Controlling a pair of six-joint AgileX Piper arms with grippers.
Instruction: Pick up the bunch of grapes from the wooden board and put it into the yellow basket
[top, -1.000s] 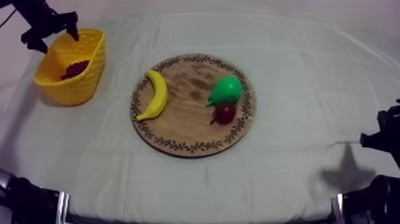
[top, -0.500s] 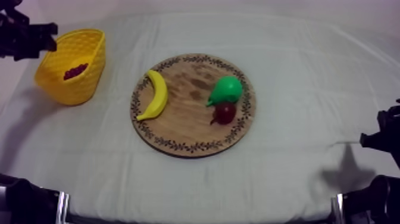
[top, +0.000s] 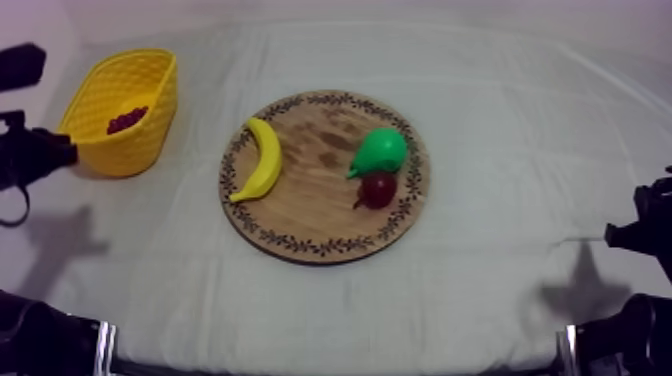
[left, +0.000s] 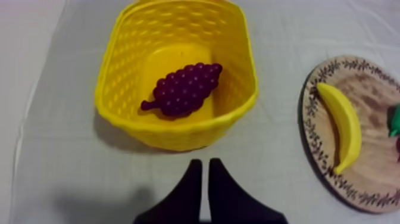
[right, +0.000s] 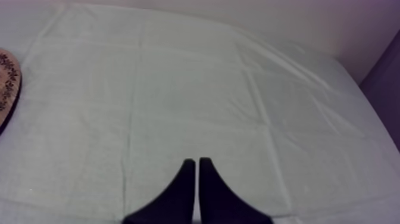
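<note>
Bunch of grapes (left: 184, 89) lies on floor of yellow basket (left: 178, 128). My left jaws pressed together, empty, just outside basket's near wall, apart from grapes. My right jaws also together, empty, over bare cloth (right: 196, 89) of table. Wooden board (top: 310, 215) carries banana (top: 262, 160), pear (top: 380, 150), small red fruit (top: 378, 188).

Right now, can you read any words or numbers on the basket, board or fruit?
None: no words, numbers or signs to read.
The wooden board has a leafy pattern round its rim, not letters.
The yellow basket, bunch of grapes, banana, pear and small red fruit bear no marks.
</note>
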